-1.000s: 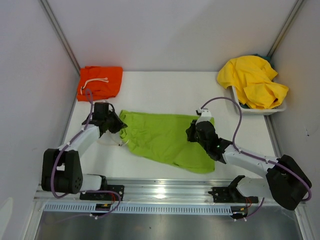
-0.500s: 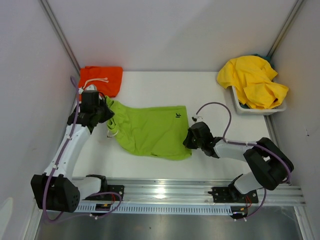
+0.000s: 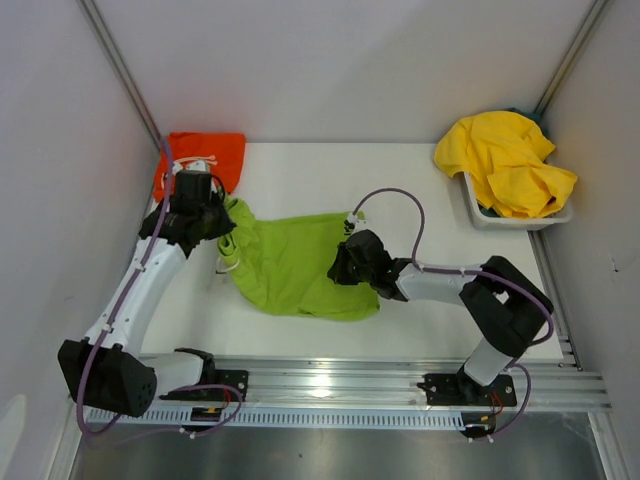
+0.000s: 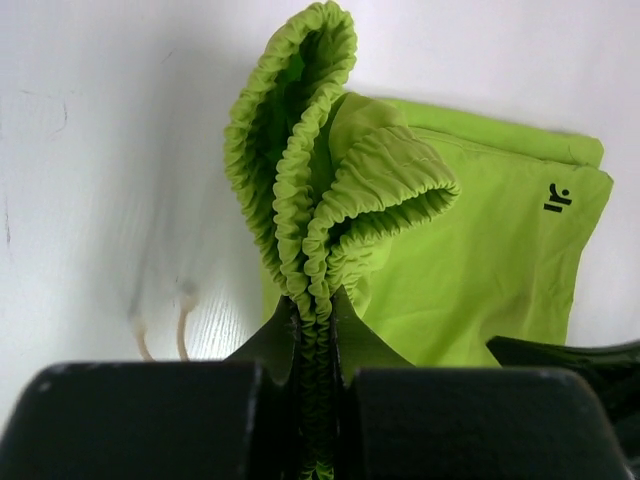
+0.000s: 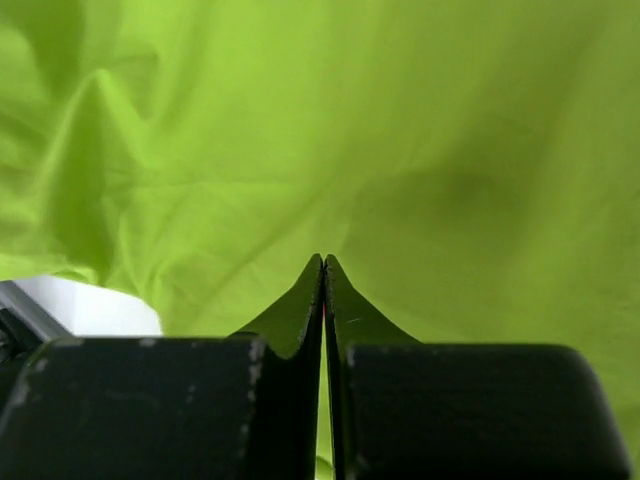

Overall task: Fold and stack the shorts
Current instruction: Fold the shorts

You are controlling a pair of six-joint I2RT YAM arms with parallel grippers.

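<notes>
The lime green shorts [image 3: 285,268] lie bunched in the middle of the table, partly folded over. My left gripper [image 3: 218,222] is shut on their gathered waistband [image 4: 320,215], which stands up in folds between the fingers; the small dark logo [image 4: 557,198] shows on the flat leg part. My right gripper [image 3: 346,262] is shut and empty, just over the same green fabric [image 5: 400,150] near the leg end. The orange shorts [image 3: 218,152] lie folded at the back left, behind the left gripper. Yellow shorts [image 3: 505,160] are heaped at the back right.
The yellow shorts fill a white tray [image 3: 500,220] at the back right corner. Grey walls close in the table on three sides. White drawstrings [image 4: 160,330] trail on the table left of the waistband. The right gripper's black body [image 4: 570,355] shows in the left wrist view.
My right gripper has moved left over the green shorts. My left gripper has lifted the waistband toward the back left, near the orange shorts.
</notes>
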